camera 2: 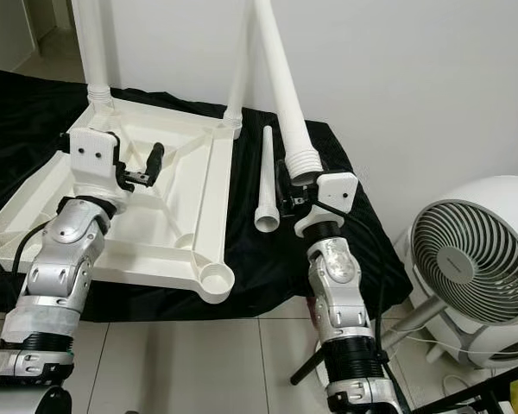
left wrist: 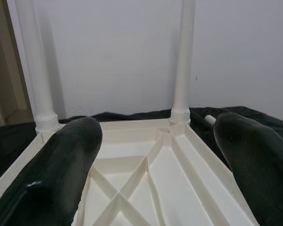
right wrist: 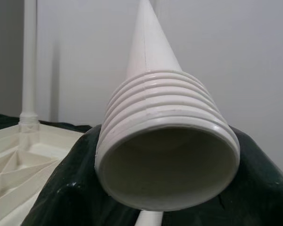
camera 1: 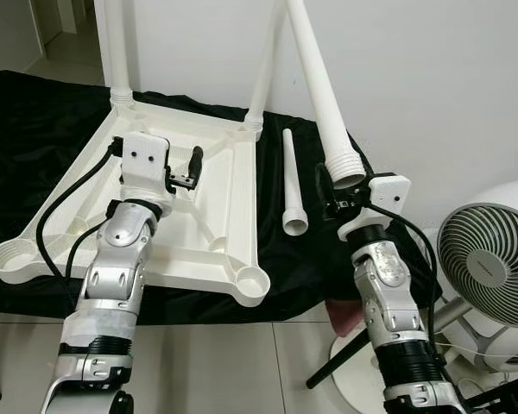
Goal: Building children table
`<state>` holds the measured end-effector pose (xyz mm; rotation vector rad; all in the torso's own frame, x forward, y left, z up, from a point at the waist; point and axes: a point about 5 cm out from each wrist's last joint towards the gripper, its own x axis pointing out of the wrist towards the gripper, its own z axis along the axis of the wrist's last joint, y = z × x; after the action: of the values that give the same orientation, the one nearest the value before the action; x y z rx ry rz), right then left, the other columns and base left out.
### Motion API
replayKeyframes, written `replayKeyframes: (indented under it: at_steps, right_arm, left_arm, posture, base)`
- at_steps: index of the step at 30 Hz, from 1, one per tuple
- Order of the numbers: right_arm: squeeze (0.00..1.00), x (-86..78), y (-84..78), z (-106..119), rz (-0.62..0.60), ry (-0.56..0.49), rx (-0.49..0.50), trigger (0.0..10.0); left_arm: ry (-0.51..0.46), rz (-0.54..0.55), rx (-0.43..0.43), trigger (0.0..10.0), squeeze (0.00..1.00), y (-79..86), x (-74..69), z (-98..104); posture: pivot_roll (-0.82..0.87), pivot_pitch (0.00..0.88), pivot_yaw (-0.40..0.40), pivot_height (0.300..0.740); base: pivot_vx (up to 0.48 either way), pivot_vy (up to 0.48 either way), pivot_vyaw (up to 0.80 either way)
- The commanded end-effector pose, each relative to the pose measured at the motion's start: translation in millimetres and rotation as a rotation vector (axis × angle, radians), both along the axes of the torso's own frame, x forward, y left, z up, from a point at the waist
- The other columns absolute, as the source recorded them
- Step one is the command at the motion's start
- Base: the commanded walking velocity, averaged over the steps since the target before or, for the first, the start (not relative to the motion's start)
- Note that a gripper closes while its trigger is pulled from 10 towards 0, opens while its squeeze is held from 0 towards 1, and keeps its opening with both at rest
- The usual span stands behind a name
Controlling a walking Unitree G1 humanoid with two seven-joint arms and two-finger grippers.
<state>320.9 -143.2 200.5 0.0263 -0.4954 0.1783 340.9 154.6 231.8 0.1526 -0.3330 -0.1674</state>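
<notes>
— White plastic, all of it. Your table top (camera 1: 198,207) lies upside down on a black cloth (camera 1: 34,112). Two legs (camera 1: 115,52) stand straight up at its far corners by the wall (camera 1: 414,78).

— Any words or labels on it?

— You can't read any.

— What is your right gripper (camera 1: 335,191) doing?

— It pinches a third leg (camera 1: 324,95) at the wide, ridged end. That leg's long side leans up toward the wall, thin end on top.

— And the left gripper (left wrist: 151,160)?

— It hangs over the table top with its fingers (left wrist: 61,165) spread wide, touching nothing.

— Anything else?

— A fourth leg (camera 1: 291,185) lies flat on the cloth between the table top and your right gripper, wide end toward you. A fan (camera 1: 492,259) stands on your right.
</notes>
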Motion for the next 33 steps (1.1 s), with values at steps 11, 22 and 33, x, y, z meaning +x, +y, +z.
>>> replayKeyframes:
  at_steps: [11, 22, 33]
  right_arm:
    - [0.00, 1.1, -18.6, 14.4, -0.099, -0.087, 0.040, 10.0]
    - [0.00, -3.9, -13.9, 16.1, -0.091, -0.109, 0.025, 10.0]
    - [0.00, -4.5, 20.7, 17.6, 0.129, -0.130, -0.092, 10.0]
  left_arm:
    - [-0.009, -0.048, 0.051, 10.0, 0.00, -8.6, 7.6, 6.0]
    - [0.032, -0.244, -0.042, 10.0, 0.00, -41.8, 9.4, 8.7]
    - [0.157, -0.814, -0.213, 10.0, 0.04, -85.4, -6.1, 30.7]
  posture:
    - [0.12, 0.003, -0.082, 0.740]
    - [0.08, 0.000, -0.037, 0.740]
    - [0.11, 0.000, -0.091, 0.740]
  base:
    - [0.000, 0.000, 0.00]
    - [0.000, 0.000, 0.00]
    - [0.000, 0.000, 0.00]
